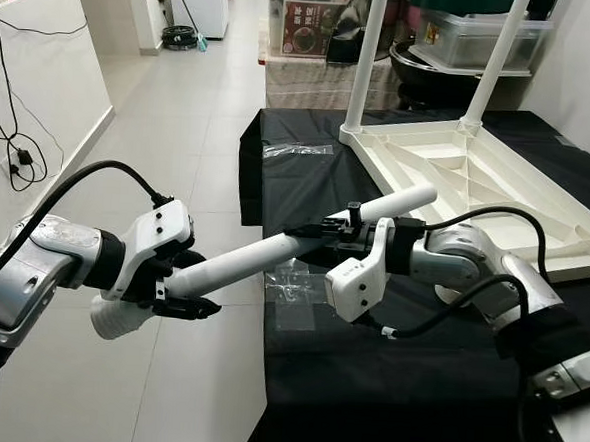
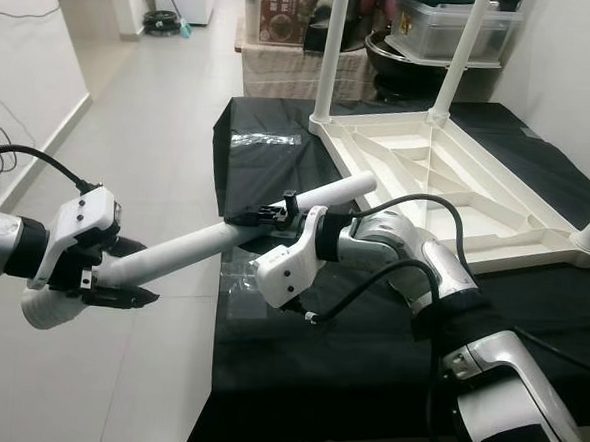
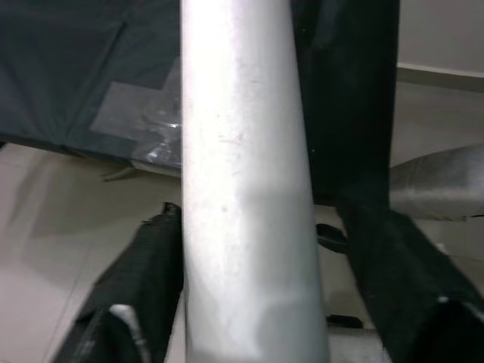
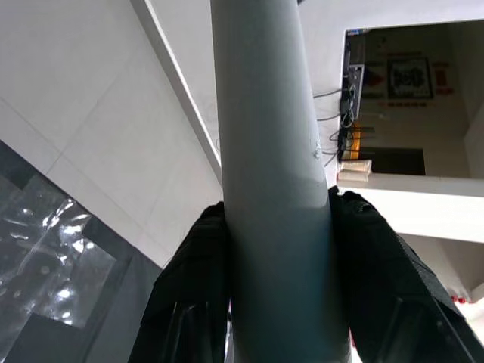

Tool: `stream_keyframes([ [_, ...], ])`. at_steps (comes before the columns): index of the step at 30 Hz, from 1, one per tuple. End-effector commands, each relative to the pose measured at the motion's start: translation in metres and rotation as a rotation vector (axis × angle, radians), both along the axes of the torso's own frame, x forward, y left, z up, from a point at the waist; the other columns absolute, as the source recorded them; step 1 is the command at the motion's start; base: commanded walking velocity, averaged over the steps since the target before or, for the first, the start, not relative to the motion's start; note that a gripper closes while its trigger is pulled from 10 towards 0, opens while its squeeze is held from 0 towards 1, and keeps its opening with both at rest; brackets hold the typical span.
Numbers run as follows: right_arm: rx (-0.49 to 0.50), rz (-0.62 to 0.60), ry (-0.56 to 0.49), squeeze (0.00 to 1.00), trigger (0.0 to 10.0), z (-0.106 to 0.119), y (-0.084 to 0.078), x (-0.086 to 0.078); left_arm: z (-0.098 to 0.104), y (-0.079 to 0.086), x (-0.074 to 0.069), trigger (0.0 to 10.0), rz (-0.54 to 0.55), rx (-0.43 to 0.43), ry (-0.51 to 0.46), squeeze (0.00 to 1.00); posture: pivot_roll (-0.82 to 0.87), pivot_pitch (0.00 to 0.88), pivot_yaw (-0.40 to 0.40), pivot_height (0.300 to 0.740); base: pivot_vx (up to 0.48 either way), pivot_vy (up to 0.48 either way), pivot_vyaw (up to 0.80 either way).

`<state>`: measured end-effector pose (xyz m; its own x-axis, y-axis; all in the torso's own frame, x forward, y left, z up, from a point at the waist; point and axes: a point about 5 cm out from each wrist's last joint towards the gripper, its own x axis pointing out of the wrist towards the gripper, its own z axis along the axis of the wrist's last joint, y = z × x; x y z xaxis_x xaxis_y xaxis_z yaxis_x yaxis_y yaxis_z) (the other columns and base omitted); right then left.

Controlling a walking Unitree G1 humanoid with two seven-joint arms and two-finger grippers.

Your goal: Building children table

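A long white table leg [image 1: 253,259] hangs slanted over the tiled floor and the edge of the black cloth [image 1: 386,377]. My left gripper [image 1: 201,283] is shut on its thick lower end. In the left wrist view the leg [image 3: 242,189] runs between the black fingers [image 3: 155,265]. My right gripper [image 1: 309,240] is shut on the leg further up, with its pads [image 4: 197,280] pressed on both sides of the leg [image 4: 272,151]. Beyond lies the upturned white tabletop [image 1: 498,183] with three legs [image 1: 370,55] standing up from it.
Clear plastic wrappers [image 1: 291,286] lie on the cloth under the held leg, and another [image 1: 297,151] lies further back. Storage boxes [image 1: 487,37] stand behind the tabletop. Cables [image 1: 19,154] hang on the left wall. Open tiled floor [image 1: 179,144] stretches left.
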<state>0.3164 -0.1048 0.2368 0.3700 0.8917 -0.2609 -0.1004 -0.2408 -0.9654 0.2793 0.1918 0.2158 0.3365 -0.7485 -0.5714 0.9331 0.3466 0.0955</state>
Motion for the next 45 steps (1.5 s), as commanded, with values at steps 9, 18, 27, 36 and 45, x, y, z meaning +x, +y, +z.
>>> stream_keyframes([
  [9,0.312,0.077,-0.154,0.0,0.0,0.049,0.013,-0.004,-0.025,-0.012,-0.013,0.0,-0.033,-0.022,0.157,0.0,0.06,0.0,0.028,0.74,0.0,0.0,0.0],
  [18,0.513,-0.039,-0.035,1.0,10.0,0.052,0.003,0.006,-0.019,-0.013,-0.001,10.0,0.048,-0.077,0.067,0.0,0.06,0.0,0.023,0.74,0.0,0.0,0.0],
  [27,1.049,-0.299,0.404,1.0,10.0,0.045,-0.039,0.029,-0.017,0.004,0.009,10.0,0.304,-0.188,-0.064,0.0,0.06,0.0,0.013,0.74,0.0,0.0,0.0],
  [36,1.173,-0.34,1.089,0.25,10.0,-0.02,-0.033,0.006,-0.024,0.006,0.002,10.0,0.47,-0.275,-0.174,0.0,0.07,0.0,-0.002,0.74,0.0,0.0,0.0],
  [45,1.231,-0.21,1.675,0.0,10.0,-0.05,-0.001,-0.015,-0.016,-0.013,-0.012,10.0,0.294,-0.374,-0.174,0.0,0.09,0.0,-0.021,0.74,0.0,0.0,0.0],
])
